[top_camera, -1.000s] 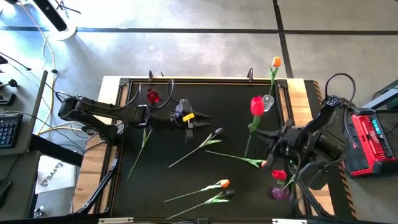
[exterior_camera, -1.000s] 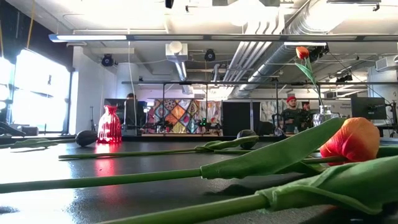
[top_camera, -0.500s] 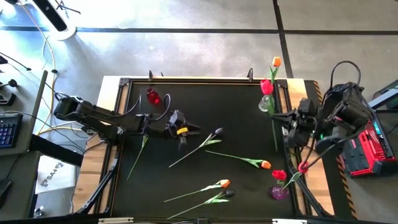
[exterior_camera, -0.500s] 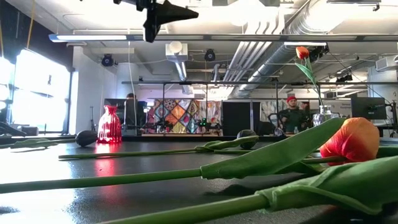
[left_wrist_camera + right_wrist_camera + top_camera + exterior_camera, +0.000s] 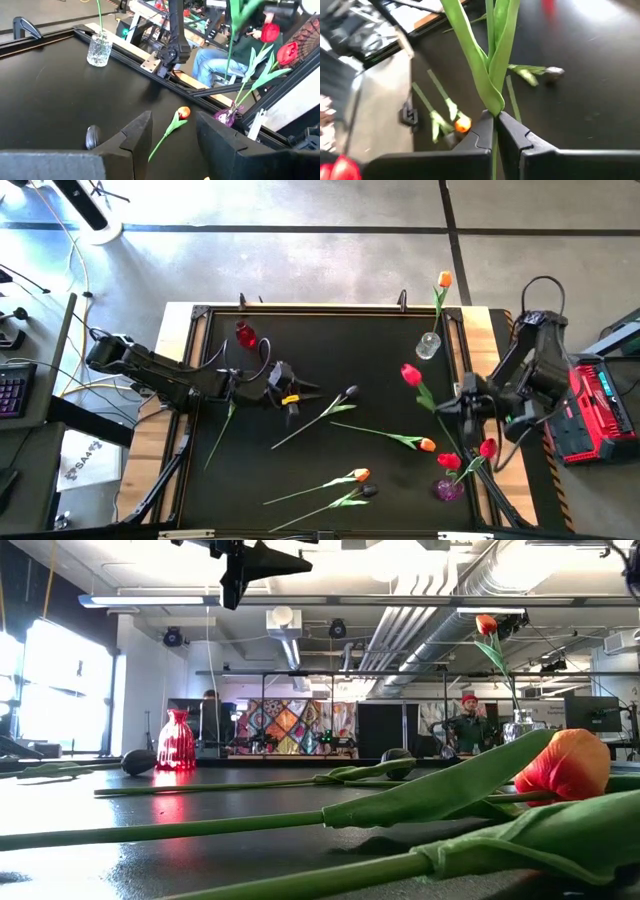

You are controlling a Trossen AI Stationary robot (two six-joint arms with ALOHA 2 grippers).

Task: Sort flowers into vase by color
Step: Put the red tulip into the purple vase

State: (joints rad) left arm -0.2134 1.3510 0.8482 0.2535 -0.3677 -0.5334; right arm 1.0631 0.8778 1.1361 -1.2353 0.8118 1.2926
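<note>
Right gripper (image 5: 494, 131) pinched on red tulip (image 5: 411, 374) at its stem — head tilted out over the black table (image 5: 300, 470), between clear vase (image 5: 428, 346) and purple vase (image 5: 448, 489), left gripper (image 5: 172, 132) spread above the table, black tulip (image 5: 92, 136) just beside its finger.

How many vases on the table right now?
3. The red vase stands at the back left. The clear glass vase at the back right holds an orange tulip. The purple vase at the front right holds two red tulips. None looks hidden.
</note>
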